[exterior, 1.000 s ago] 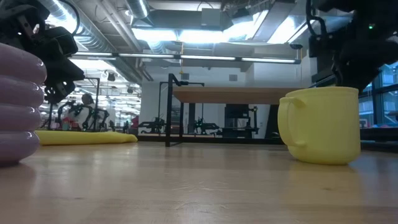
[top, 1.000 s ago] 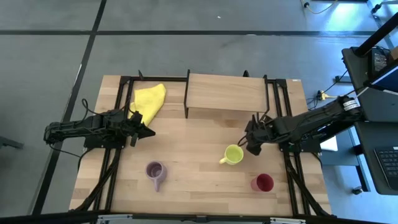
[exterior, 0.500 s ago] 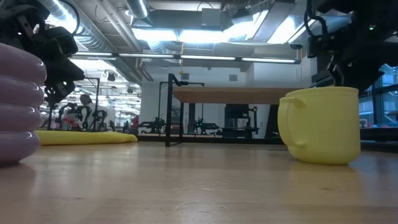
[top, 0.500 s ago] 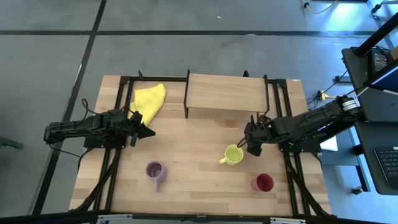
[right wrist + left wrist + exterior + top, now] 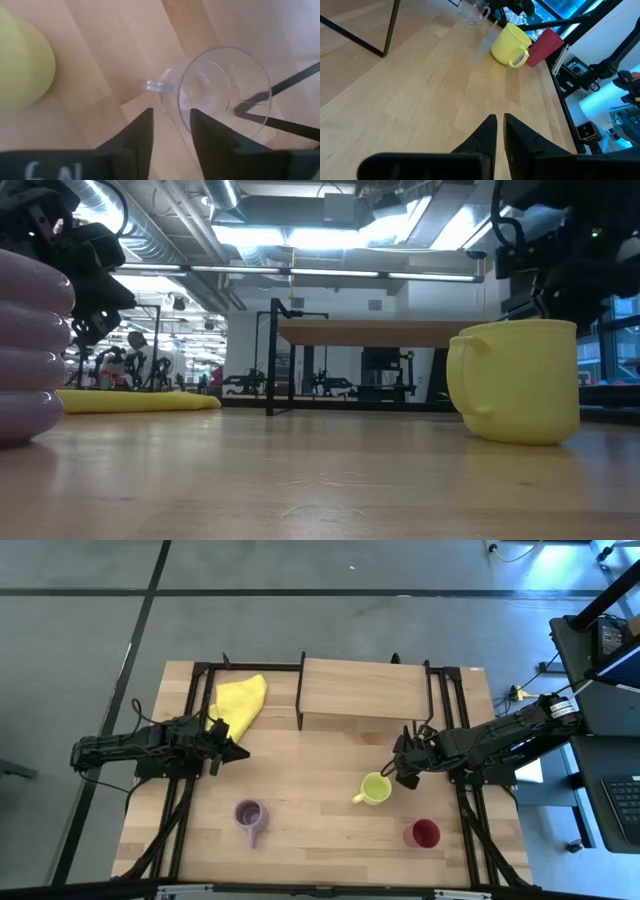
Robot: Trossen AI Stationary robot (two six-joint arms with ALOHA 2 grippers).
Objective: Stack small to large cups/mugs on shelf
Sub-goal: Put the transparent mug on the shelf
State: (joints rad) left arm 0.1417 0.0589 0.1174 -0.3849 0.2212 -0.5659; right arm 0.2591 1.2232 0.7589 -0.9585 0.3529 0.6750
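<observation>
A tiny clear glass (image 5: 225,85) with a small handle stands on the table just right of the yellow-green mug (image 5: 375,788). My right gripper (image 5: 172,117) is open over the glass, one finger on each side of its near wall. The glass also shows in the left wrist view (image 5: 469,11). The lilac purple mug (image 5: 249,814) stands near the front left. The dark red cup (image 5: 422,833) stands near the front right. The shelf (image 5: 365,690) stands at the far middle. My left gripper (image 5: 237,751) is shut and empty, hovering beside the yellow cloth (image 5: 240,702). My right gripper comes at the clear glass from above, slanting down, with its fingers (image 5: 205,132) on either side of the glass wall below the handle (image 5: 159,86). I cannot tell whether they touch it. The glass stands on the table.
Black metal rails (image 5: 190,790) run along the table's left and right sides. Bare wood lies between the shelf and the mugs. The room behind shows in the low view.
My right gripper has shifted very slightly over the clear glass; the glass, the mugs and the cup have stayed where they were.
</observation>
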